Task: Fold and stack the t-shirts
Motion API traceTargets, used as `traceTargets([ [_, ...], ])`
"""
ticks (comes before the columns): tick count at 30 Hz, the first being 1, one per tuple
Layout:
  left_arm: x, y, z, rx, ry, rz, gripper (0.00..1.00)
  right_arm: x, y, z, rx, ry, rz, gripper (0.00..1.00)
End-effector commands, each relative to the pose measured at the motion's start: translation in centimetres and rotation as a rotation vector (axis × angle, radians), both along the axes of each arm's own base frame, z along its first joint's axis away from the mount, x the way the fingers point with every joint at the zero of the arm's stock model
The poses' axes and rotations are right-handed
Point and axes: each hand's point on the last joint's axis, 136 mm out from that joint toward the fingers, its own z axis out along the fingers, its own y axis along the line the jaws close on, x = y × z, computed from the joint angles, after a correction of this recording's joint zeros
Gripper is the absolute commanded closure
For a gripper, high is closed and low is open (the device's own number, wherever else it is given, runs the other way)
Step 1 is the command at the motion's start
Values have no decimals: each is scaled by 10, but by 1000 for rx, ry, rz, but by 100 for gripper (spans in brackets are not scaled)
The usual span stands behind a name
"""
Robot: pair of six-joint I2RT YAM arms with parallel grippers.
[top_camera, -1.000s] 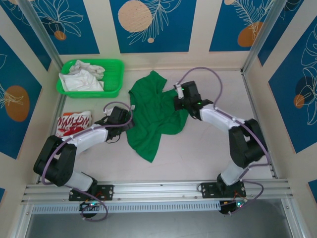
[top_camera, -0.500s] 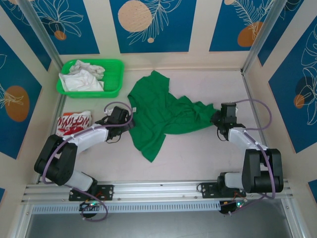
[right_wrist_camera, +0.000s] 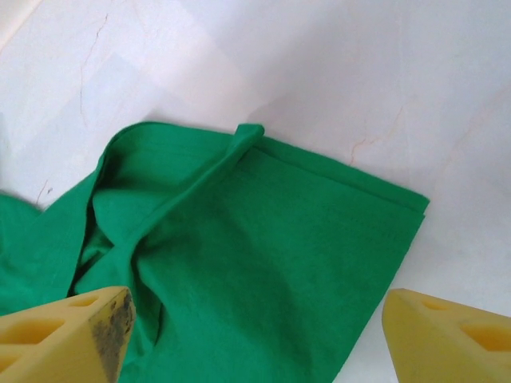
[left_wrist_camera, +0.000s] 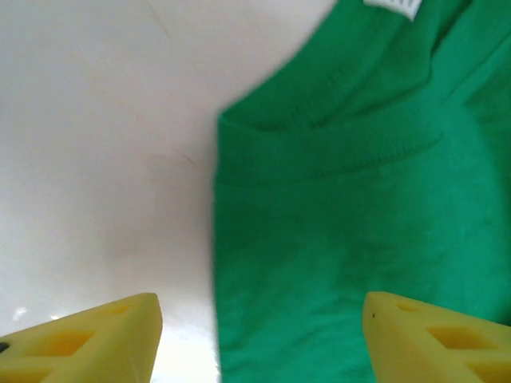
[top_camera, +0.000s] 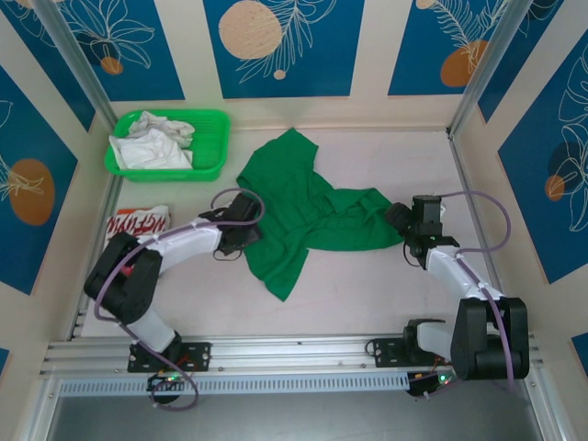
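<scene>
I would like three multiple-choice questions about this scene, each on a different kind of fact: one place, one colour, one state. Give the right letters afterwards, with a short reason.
1. Where does the red t-shirt lie?
A. On the table, at the left, on the near side of the basket
B. Inside the basket
C. Under the right arm

2. What colour is the cloth in the basket?
A. Red
B. White
C. Blue

3. How do the jaws of the right gripper stand by the green t-shirt?
A. Shut on its hem
B. Open, with the cloth lying loose below
C. Shut on its collar

Answers:
1 A: the top view shows it folded by the left wall, nearer the arms than the basket.
2 B: the crumpled cloth there is white.
3 B: the right wrist view shows both fingers wide apart, with the shirt flat on the table.
</scene>
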Motion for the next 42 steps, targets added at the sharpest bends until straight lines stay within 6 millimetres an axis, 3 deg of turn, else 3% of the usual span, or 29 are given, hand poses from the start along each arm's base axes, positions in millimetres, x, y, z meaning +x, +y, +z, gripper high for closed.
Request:
traceTargets([
  [1, -24, -10, -16, 17, 129, 27, 35, -5, 7, -3, -12, 18, 22, 19],
  [8, -30, -18, -24, 6, 187, 40, 40, -3, 14, -6, -17, 28, 49, 19],
  [18, -59, -19, -8, 8, 186, 22, 36, 1, 19, -8, -13, 28, 73, 19],
  [27, -44, -31, -17, 3, 182, 16, 45, 1, 26, -9, 6, 27, 97, 19],
  [33, -39, -26, -26, 25, 193, 27, 49, -3, 24, -9, -1, 30, 95, 19],
  [38, -37, -27, -30, 17, 202, 29, 70, -6, 24, -10, 0, 38, 95, 19],
  [42, -37, -25, -28, 21, 193, 27, 96, -11, 18, -6, -6, 41, 67, 19],
])
